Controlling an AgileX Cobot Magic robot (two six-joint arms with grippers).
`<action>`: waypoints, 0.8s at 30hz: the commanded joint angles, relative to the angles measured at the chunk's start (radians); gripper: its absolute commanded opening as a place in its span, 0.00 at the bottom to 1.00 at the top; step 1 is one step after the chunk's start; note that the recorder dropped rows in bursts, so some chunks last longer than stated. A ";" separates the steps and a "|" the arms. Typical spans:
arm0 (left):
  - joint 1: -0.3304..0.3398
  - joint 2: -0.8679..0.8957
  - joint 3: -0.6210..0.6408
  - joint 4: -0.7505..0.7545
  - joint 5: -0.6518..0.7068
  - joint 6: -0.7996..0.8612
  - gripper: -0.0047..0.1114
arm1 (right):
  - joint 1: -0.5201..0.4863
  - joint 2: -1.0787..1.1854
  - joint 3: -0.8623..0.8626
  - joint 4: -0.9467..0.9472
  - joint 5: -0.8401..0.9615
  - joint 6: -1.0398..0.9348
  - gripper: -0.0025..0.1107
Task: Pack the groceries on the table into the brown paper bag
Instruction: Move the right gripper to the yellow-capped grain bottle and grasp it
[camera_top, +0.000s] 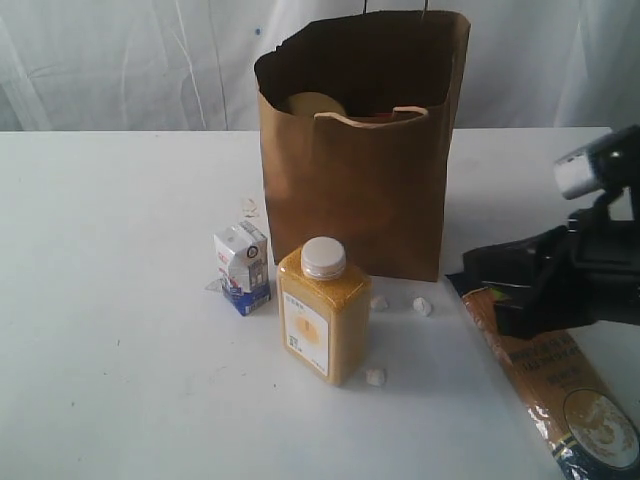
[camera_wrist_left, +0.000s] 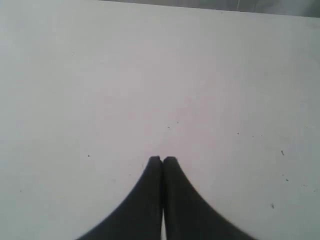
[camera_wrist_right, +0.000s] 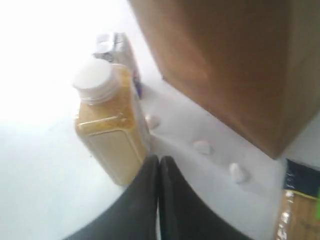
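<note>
The brown paper bag (camera_top: 360, 190) stands upright at the middle back of the table (camera_top: 100, 320). A round yellow lid (camera_top: 314, 103) shows inside its mouth. In front of the bag stand a small white-blue carton (camera_top: 242, 266) and a yellow white-capped bottle (camera_top: 322, 312). The long spaghetti packet (camera_top: 555, 390) lies flat at the right. My right gripper (camera_top: 458, 278) hovers shut and empty over the packet's far end, right of the bottle (camera_wrist_right: 110, 125); its tips (camera_wrist_right: 159, 159) are pressed together. My left gripper (camera_wrist_left: 162, 159) is shut over bare table (camera_wrist_left: 150, 75) and is outside the exterior view.
Small white crumbs (camera_top: 423, 306) lie between the bottle and the bag, and another crumb (camera_top: 375, 376) sits by the bottle's base. A white curtain (camera_top: 120, 60) hangs behind the table. The bag's near corner (camera_wrist_right: 272, 145) is close to my right gripper.
</note>
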 joint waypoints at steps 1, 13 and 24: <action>-0.005 -0.006 0.003 0.033 0.007 -0.003 0.04 | 0.070 0.033 -0.037 -0.003 -0.001 0.007 0.02; -0.005 -0.006 0.003 0.026 -0.030 -0.003 0.04 | 0.200 0.053 0.027 0.405 0.946 -0.282 0.02; -0.005 -0.006 0.003 0.024 -0.038 -0.003 0.04 | 0.370 0.122 -0.191 1.594 1.270 -1.609 0.02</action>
